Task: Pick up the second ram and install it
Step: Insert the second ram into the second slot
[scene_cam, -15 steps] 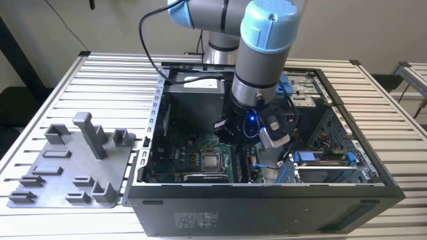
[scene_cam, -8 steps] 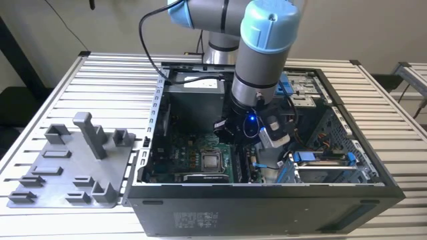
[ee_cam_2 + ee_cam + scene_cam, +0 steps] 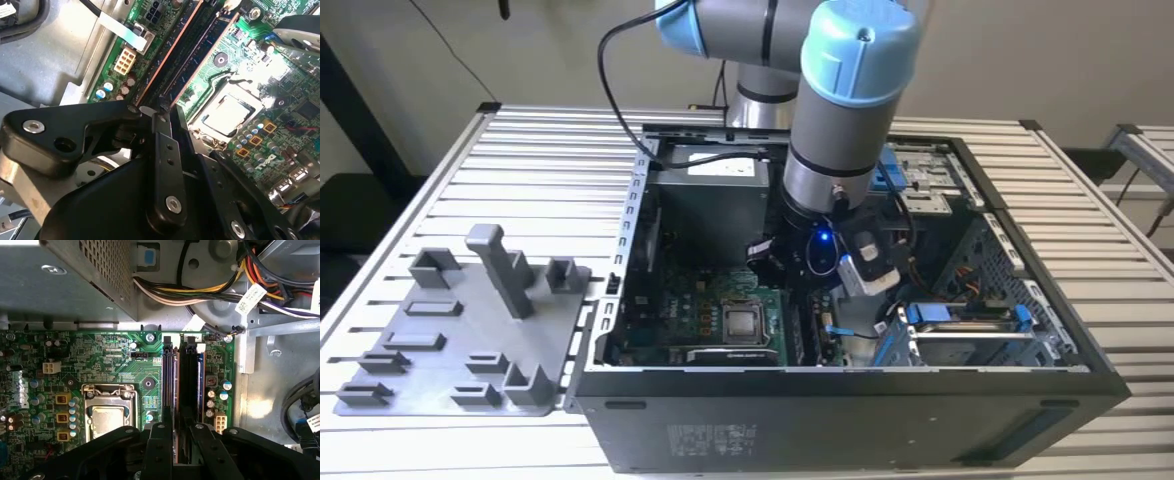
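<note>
1 pincer [image 3: 176, 432] pinching second ram [image 3: 176, 390], seated upright in motherboard [image 3: 110, 365] slot.

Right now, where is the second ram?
The second ram stands edge-on in the motherboard's memory slots, beside the CPU socket, with the gripper directly over its near end in both wrist views.

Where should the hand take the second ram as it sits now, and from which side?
Likely the upper long edge of the second ram, pinched across its flat faces, coming straight down toward the motherboard. It stands on edge among close-set slots, so only that edge looks free. The hand sits over one end.
</note>
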